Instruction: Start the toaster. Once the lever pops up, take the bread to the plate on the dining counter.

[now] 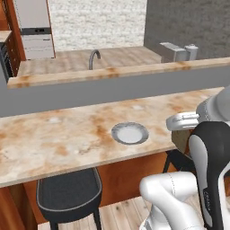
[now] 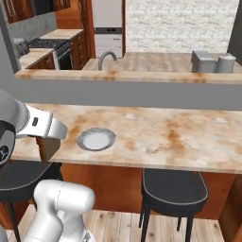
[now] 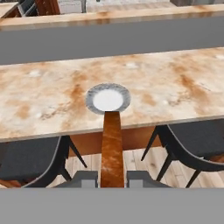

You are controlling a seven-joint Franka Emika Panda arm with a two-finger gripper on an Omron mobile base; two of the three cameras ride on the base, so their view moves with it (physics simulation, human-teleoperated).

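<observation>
Carrying the bread (image 3: 112, 148) clenched edge-on, the tool (image 3: 112, 178) hung short of the desk (image 3: 43, 105); next, reach ahead over the plate (image 3: 108, 99) and release.

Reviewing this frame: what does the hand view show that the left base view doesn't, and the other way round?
Hand view alone: the bread seen edge-on, clamped between the gripper fingertips and pointing toward the plate.

Left base view alone: the toaster on the far counter beyond the raised ledge, a curved faucet, and the arm's white and dark links at lower right.

Both: the plate with nothing on it, on the dining counter, and dark stools tucked under the counter's near edge.
</observation>
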